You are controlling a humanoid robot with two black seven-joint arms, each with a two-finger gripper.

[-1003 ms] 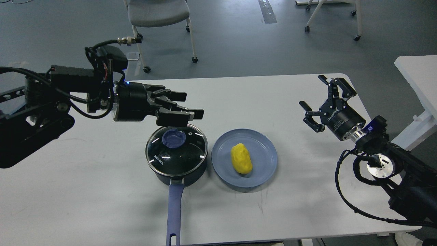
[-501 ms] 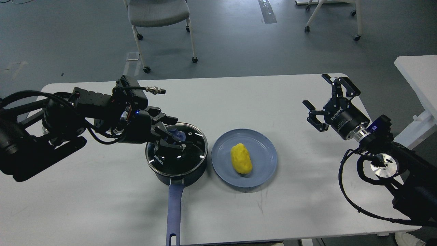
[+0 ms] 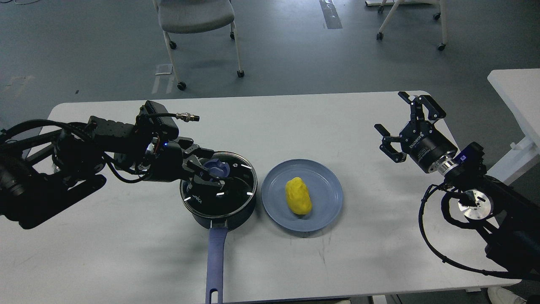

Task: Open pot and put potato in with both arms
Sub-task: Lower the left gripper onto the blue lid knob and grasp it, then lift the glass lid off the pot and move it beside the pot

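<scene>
The dark pot (image 3: 237, 207) stands at the table's middle with its glass lid (image 3: 230, 192) on and its blue handle (image 3: 215, 261) pointing toward me. My left gripper (image 3: 209, 168) lies low over the lid, open, with a finger on either side of the blue knob (image 3: 221, 168); I cannot tell if they touch it. The yellow potato (image 3: 298, 196) lies on the blue-grey plate (image 3: 327, 183) just right of the pot. My right gripper (image 3: 400, 123) is open and empty, held above the table far right of the plate.
The white table (image 3: 295, 122) reaches to its front edge below the handle's end. A second white table (image 3: 514, 93) stands at the right. Wheeled chairs (image 3: 194, 17) stand on the floor behind.
My left gripper came down from above the pot onto the lid and now straddles the knob. The right gripper shifted slightly right. Pot, lid and potato have not moved.
</scene>
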